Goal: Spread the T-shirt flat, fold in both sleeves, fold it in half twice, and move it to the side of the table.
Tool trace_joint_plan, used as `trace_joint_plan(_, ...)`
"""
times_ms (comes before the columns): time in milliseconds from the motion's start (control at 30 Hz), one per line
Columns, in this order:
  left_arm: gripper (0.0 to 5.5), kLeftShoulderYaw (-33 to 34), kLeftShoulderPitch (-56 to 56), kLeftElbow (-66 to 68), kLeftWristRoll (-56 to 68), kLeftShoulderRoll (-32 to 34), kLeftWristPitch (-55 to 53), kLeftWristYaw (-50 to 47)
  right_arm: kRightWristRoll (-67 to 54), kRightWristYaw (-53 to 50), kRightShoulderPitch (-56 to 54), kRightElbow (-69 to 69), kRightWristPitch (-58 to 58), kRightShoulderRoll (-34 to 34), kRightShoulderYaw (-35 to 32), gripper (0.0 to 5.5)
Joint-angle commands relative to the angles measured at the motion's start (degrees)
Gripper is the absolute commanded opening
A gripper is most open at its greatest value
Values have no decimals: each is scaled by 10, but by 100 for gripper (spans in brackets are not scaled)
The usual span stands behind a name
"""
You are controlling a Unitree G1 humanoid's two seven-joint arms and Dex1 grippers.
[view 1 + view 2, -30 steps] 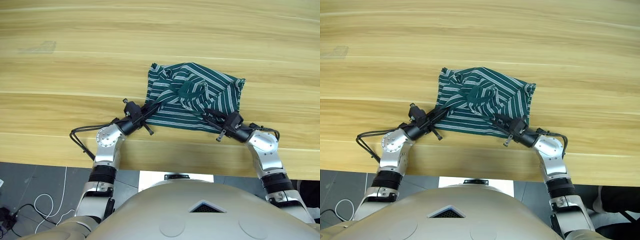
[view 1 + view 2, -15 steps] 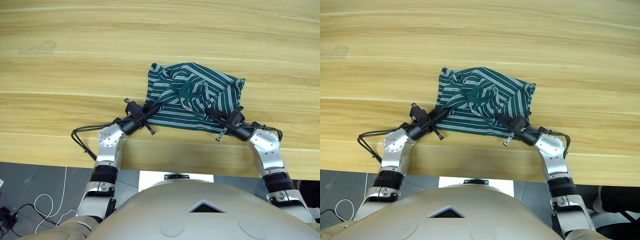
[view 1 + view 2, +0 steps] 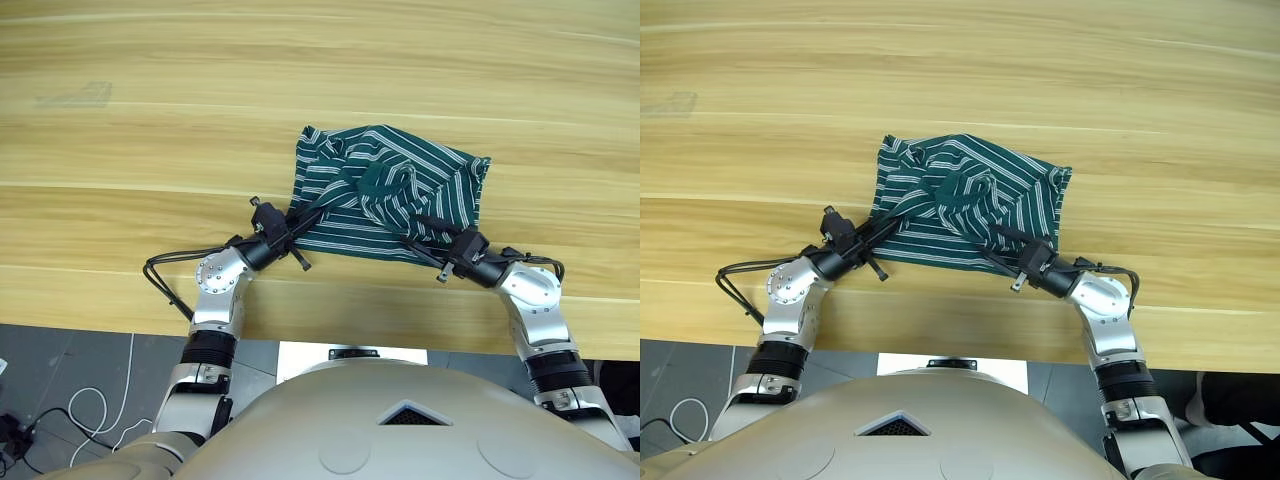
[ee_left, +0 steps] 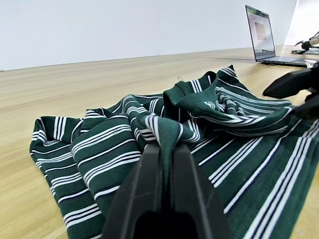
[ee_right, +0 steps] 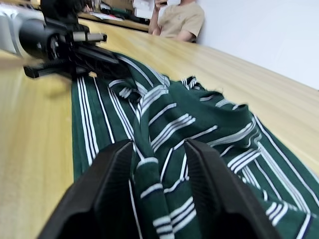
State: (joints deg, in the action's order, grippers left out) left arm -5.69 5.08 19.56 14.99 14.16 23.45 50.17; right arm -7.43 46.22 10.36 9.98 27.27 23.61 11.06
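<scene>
- Left gripper [image 4: 165, 149]: fingers clenched on a raised fold of the T-shirt [image 3: 385, 195], at the shirt's near-left edge.
- Right gripper [image 5: 157, 152]: fingers parted, straddling a ridge of cloth at the shirt's near-right edge. The ridge lies between them without filling the gap (judged released, not yet gripping).
- T-shirt: green with white stripes, bunched and creased, with a heap of folds near its middle. It lies on the table [image 3: 300, 80] close to the near edge, between the two arms.
- Step in hand: judged to be the first, spreading the shirt flat. No sleeve is folded in and no half-fold is made.
- Next move, as judged: the right gripper needs to close on its ridge. Both arms can then draw the cloth apart and outward to take out the creases. An uneven pull could drag the whole bundle instead of opening it.
- Containers: the task calls for no container, and the shirt rests directly on the tabletop. A laptop [image 4: 261, 30] stands open farther along the table, well apart from the shirt.
</scene>
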Motion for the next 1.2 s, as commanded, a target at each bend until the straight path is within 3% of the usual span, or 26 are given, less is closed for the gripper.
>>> trace_joint_plan(33,0,-2,0,-5,-1,1,-4,0,43,-34,-21,31,-9,1,-2,227)
trace_joint_plan(267,0,-4,2,-10,-1,-1,-4,0,75,-66,-25,46,-28,-2,5,227)
trace_joint_plan(533,0,-5,3,-17,2,0,-13,3,56,-39,-6,23,-30,12,20,99)
trace_joint_plan(1033,0,-9,-9,-12,0,-5,-23,9,-68,32,33,-84,-42,31,-4,99)
trace_joint_plan(1200,0,-11,-12,-9,-2,-7,-24,11,-46,27,29,-66,-43,31,-2,187)
